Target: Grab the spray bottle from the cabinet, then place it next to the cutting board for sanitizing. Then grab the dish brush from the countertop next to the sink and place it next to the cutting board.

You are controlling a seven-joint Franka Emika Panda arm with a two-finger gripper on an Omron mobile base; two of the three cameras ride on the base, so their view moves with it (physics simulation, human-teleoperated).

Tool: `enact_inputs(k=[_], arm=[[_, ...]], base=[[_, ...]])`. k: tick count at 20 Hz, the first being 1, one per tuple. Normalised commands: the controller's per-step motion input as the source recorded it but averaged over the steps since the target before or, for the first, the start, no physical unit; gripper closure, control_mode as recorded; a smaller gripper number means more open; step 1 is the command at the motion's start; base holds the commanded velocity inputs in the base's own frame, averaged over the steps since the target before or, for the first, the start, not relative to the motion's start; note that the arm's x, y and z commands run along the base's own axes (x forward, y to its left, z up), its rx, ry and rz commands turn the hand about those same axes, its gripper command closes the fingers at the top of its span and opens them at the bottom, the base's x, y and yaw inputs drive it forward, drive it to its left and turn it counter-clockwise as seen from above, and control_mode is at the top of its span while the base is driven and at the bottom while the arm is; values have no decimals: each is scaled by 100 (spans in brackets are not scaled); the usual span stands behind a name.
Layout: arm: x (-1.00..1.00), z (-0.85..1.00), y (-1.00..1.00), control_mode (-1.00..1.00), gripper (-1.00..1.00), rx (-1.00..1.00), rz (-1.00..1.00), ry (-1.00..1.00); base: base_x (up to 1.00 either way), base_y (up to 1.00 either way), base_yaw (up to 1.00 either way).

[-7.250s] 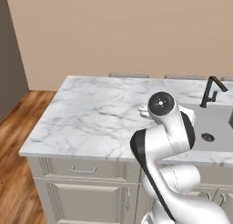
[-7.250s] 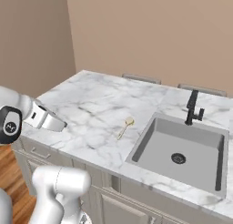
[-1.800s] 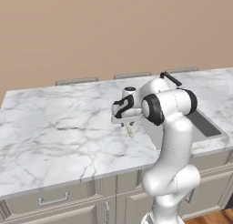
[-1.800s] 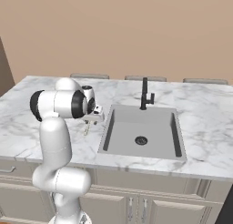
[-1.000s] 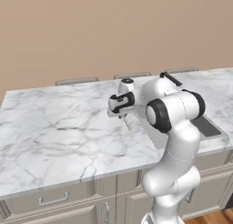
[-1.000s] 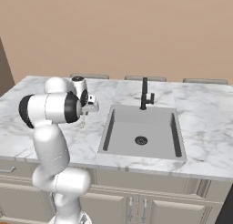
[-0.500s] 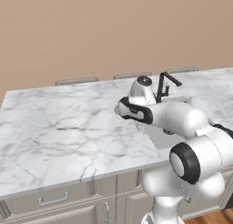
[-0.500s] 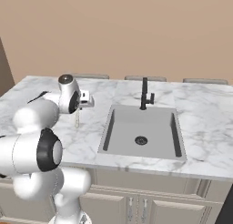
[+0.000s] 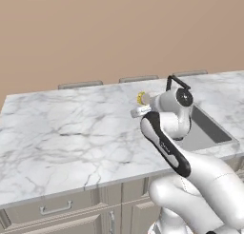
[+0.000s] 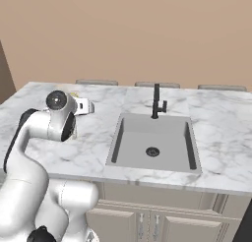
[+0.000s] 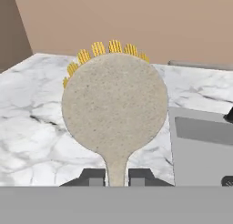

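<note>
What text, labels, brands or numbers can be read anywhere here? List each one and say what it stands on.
None: no readable text, label, brand or number shows in any view.
Dish brush, held in the gripper: plain speckled back, yellow bristles, no marking.
Countertop, sink and faucet: no lettering.
Robot arm: white and dark shells, no logo legible.

Speckled beige dish brush (image 11: 114, 107) with yellow bristles; grey-veined white countertop (image 9: 71, 128).
</note>
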Motion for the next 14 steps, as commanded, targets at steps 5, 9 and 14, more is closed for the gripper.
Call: enact_inputs(k=[5, 9, 14], arm=[[-84, 97, -5, -100, 100, 2, 0, -26], [-78, 76, -6, -100, 100, 1, 0, -2], [-67, 69, -12, -100, 100, 1, 0, 0]], base=[[0, 0, 0], [0, 0, 0], [0, 0, 0]])
